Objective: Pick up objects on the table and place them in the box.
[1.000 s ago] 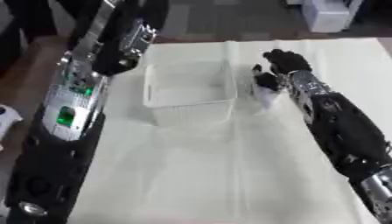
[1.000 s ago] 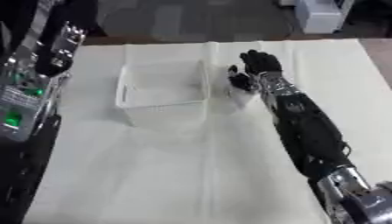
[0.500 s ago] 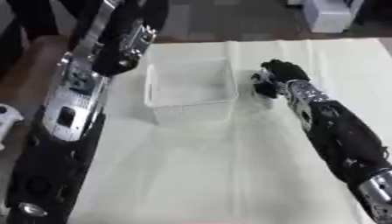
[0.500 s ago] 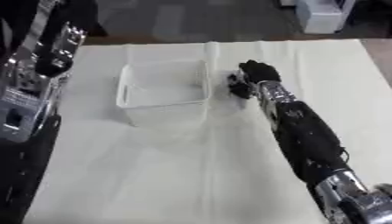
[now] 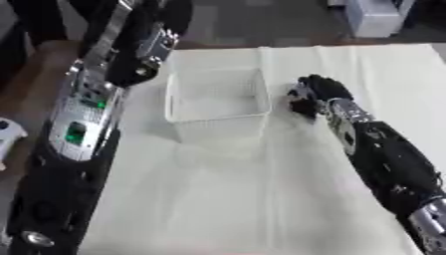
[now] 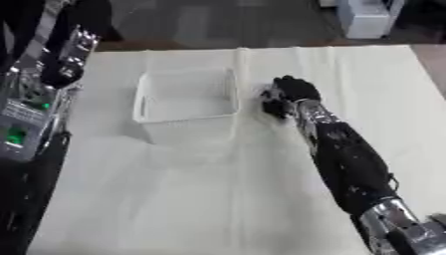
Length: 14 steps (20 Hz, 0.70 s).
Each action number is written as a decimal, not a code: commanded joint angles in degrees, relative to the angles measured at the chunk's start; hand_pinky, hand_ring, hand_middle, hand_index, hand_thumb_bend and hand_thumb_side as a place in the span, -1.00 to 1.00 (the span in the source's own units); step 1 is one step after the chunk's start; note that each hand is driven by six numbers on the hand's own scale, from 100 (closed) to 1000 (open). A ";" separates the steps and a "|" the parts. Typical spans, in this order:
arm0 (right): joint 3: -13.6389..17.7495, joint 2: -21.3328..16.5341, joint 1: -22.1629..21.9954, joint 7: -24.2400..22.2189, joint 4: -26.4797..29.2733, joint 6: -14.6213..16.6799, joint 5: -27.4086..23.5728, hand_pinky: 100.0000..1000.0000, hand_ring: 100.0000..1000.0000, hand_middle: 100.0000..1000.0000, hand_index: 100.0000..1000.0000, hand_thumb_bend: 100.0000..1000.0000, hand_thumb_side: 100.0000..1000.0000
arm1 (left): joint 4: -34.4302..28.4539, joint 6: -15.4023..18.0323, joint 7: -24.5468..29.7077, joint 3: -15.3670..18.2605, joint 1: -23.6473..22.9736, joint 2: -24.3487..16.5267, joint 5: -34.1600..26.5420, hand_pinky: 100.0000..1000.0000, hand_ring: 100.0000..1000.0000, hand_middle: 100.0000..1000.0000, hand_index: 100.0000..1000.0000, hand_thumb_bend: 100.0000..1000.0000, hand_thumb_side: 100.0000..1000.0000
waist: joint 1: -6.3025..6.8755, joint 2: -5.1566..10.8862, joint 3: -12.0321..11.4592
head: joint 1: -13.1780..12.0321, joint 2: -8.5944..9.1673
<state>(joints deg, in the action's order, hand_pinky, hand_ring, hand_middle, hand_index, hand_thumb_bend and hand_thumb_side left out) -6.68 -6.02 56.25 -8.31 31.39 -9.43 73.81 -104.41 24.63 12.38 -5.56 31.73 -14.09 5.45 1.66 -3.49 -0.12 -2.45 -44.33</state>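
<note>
A clear white box (image 5: 215, 119) stands on the cream cloth, left of centre, and nothing shows inside it. My right hand (image 5: 319, 91) rests on the cloth just right of the box, its fingers open, with the dark thumb below them. My left arm runs up the left side, and my left hand (image 5: 170, 14) shows only as a dark shape at the top edge, beyond the box's far left corner.
A white device (image 5: 7, 133) lies off the cloth at the left edge. A white bin (image 5: 375, 16) stands on the floor at the top right. Bare brown table (image 5: 26, 74) shows left of the cloth (image 5: 226, 199), which spreads wide in front of the box.
My right hand has come down to the cloth beside the box, its fingers still as open as before. The left arm has barely moved.
</note>
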 commanded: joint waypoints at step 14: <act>1.16 0.73 -0.26 -1.45 -0.86 -2.95 0.20 0.36 0.60 0.89 1.00 -1.00 0.88 | -0.66 0.08 0.42 0.09 0.42 -0.33 -0.24 0.54 0.45 0.67 0.84 -1.00 0.56 | 0.11 0.50 -0.17 | 0.08 0.21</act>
<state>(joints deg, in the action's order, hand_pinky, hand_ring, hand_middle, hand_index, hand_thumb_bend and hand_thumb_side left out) -5.94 -5.41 55.84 -9.19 31.24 -11.81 74.02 -104.41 24.66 12.61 -5.56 31.72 -14.08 5.45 1.66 -3.44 -0.20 -2.46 -44.33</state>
